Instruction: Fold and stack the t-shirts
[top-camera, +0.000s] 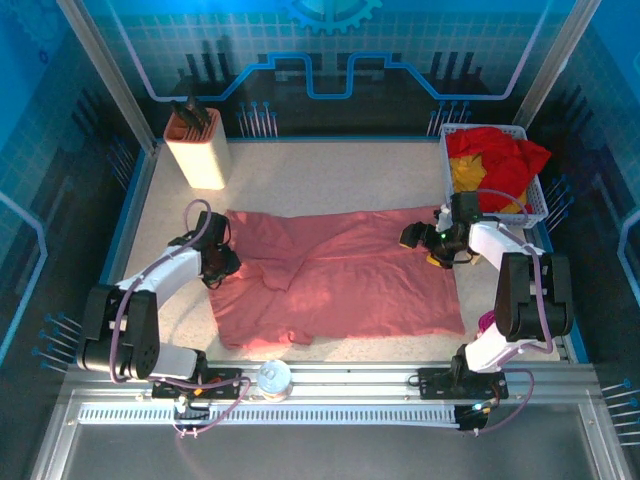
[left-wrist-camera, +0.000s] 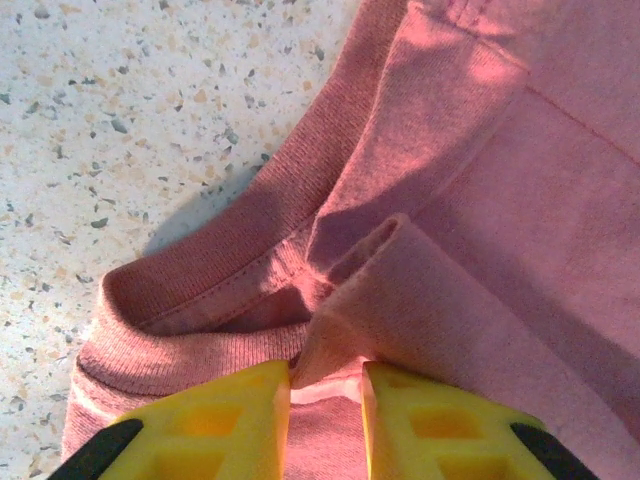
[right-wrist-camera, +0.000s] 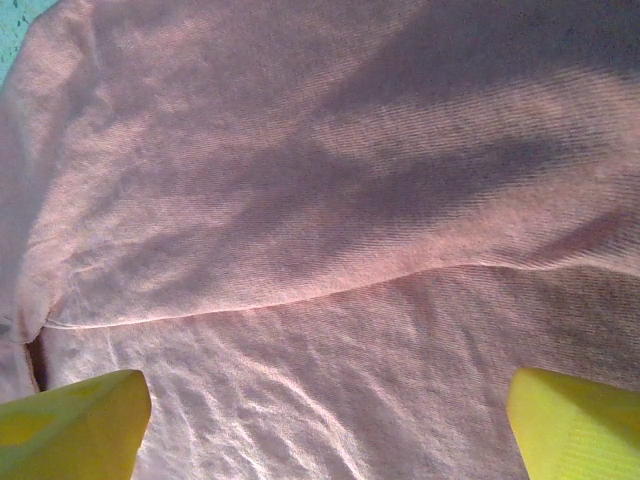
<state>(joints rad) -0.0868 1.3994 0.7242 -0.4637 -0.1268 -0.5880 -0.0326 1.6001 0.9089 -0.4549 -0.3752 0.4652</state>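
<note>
**Cloth, Plastic, Stone and Metal on the Table**

The salmon-pink t-shirt (top-camera: 340, 280) is seen as soft, matt knit cloth, ribbed at the collar band and stitched along the seams. The table (top-camera: 300, 180) is finished in a smooth, speckled, stone-like surface. At its far right corner a white plastic mesh basket (top-camera: 537, 205) is filled with matt cloth: a red t-shirt (top-camera: 505, 155) and a yellow t-shirt (top-camera: 468, 175). Pale metal rails (top-camera: 400, 385) are laid along the near edge. The fingers (left-wrist-camera: 220, 425) of the left gripper (left-wrist-camera: 325, 372) are moulded in smooth, matt yellow plastic.

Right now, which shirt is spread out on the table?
The pink shirt, lying open on the table; the red shirt and yellow shirt sit crumpled in the basket.
</note>
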